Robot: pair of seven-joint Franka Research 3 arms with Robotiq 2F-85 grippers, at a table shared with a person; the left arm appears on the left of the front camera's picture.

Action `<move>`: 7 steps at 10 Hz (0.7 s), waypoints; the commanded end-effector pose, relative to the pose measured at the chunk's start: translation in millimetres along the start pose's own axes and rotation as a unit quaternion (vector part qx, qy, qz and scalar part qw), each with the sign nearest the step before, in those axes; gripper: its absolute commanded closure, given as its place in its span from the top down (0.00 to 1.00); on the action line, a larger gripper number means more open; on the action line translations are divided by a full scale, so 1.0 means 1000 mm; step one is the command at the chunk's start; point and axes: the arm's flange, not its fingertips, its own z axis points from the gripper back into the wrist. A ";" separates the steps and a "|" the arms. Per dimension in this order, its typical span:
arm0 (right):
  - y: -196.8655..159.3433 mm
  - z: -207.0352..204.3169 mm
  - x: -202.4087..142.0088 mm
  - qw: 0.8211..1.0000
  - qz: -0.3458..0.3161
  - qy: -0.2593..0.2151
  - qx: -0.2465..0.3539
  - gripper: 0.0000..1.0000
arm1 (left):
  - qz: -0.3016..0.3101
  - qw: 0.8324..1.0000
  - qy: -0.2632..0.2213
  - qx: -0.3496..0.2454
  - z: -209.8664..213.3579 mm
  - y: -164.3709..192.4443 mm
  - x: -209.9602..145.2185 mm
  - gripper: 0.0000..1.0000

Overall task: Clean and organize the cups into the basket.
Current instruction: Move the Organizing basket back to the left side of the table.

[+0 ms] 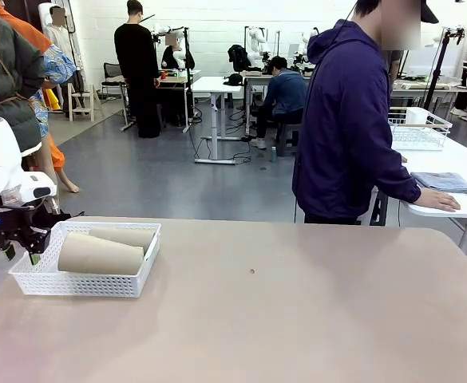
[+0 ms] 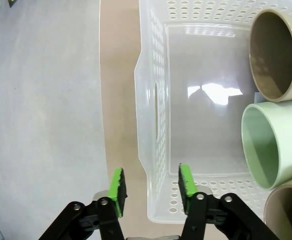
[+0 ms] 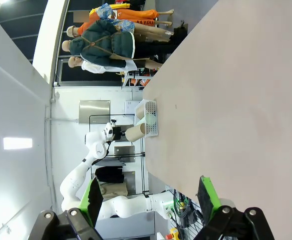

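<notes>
The white lattice-sided basket (image 1: pixel 85 281) stands at the table's left end. In it lie two tan cups on their sides, one in front (image 1: pixel 97 255) and one behind (image 1: pixel 125 236). In the left wrist view the basket's (image 2: pixel 153 125) end wall runs up between my fingers. A tan cup's mouth (image 2: pixel 278 55), a mint green cup's mouth (image 2: pixel 270 145) and another tan rim (image 2: pixel 288 212) show inside. My left gripper (image 2: pixel 152 190) is open and straddles that wall, at the basket's left end (image 1: pixel 21 254). My right gripper (image 3: pixel 150 200) is open and holds nothing, far from the basket (image 3: pixel 149 117).
A person in a dark blue hoodie (image 1: pixel 345 120) stands at the far side with a hand (image 1: pixel 439 199) on a neighbouring white table. That table bears a white wire basket (image 1: pixel 419 128) and a folded cloth (image 1: pixel 442 182). Bare tabletop (image 1: pixel 297 311) stretches right of the basket.
</notes>
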 end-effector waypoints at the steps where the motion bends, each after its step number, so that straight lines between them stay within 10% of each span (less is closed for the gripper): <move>1: -0.002 -0.002 -0.002 1.000 0.006 -0.001 -0.001 1.00 | -0.005 1.000 -0.009 0.008 0.002 0.006 -0.001 1.00; 7: -0.002 -0.002 -0.002 1.000 0.006 -0.001 -0.001 1.00 | -0.001 1.000 -0.009 0.006 0.009 0.006 -0.009 1.00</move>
